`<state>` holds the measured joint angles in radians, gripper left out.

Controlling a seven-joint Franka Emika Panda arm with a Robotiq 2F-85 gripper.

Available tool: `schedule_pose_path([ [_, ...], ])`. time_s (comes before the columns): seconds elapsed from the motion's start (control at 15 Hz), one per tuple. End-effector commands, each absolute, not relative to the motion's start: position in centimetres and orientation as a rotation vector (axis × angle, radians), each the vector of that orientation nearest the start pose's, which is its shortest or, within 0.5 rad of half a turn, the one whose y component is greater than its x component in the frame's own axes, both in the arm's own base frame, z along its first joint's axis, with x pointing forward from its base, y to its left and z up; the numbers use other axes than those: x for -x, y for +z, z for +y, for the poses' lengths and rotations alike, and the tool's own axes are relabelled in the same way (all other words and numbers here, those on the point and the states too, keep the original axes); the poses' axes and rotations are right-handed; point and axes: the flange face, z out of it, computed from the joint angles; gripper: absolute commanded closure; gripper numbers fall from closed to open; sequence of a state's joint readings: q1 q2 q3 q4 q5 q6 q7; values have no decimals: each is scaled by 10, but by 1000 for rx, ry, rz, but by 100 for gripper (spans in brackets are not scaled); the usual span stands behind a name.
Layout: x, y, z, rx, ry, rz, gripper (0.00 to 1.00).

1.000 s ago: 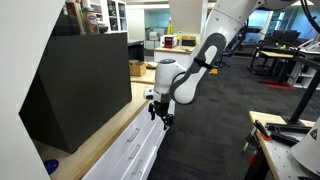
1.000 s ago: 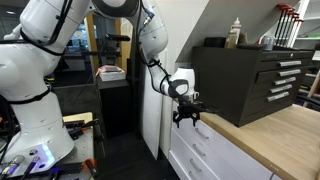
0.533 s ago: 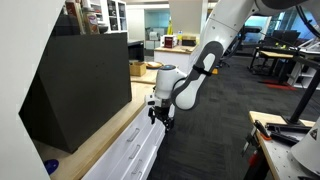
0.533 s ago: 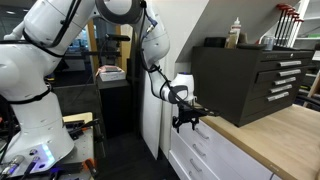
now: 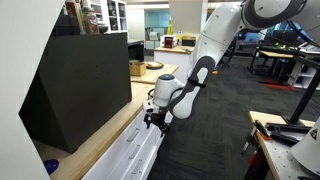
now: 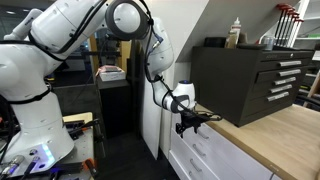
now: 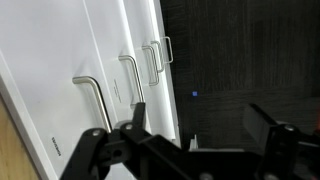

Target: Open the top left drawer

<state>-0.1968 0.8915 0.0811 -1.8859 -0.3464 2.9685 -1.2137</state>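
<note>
Ext. views: far left sits the black cabinet [image 5: 80, 85] on a wooden counter [image 5: 97, 140]. Under the counter edge run the white drawers [image 5: 135, 152], fronts flush, none pulled out. The task's top left drawer is in this bank, top row just below the counter lip; which front exactly can't be told. The gripper [image 5: 156, 119] hangs right at the far end of the counter, pointing down, just in front of the top of the drawers; contact can't be judged from here. Right of it the white arm [image 5: 205, 60] rises up & away. Far right, a workbench [image 5: 290, 140] w/ clutter, well apart.

In an exterior view from the opposite side: robot base [image 6: 27, 151] at left, arm arcs over, gripper [image 6: 190, 124] mid-frame beside the drawers [image 6: 212, 148], then the black cabinet [image 6: 245, 80] w/ bottles [image 6: 236, 32] on top, counter [image 6: 285, 135] to the right.

Wrist view: wood strip at far left, then white fronts w/ five bar handles [image 7: 95, 100] in a row, dark carpet [image 7: 240, 50] at right. Gripper [image 7: 200, 128] along the bottom edge, fingers [image 7: 136, 118] spread wide apart, nothing between them. Left finger sits near the closest handle, not around it.
</note>
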Motion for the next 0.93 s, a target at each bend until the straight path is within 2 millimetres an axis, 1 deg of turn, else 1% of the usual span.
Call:
schedule_pose_path([
  [0.0,-627,45,-52,2479,-305,-2197,0],
  [0.13,-631,44,-50,2465,-344,-2232,0],
  [0.47,-642,36,-46,2443,-389,-2275,0],
  [0.87,-662,28,-45,2424,-441,-2306,0],
])
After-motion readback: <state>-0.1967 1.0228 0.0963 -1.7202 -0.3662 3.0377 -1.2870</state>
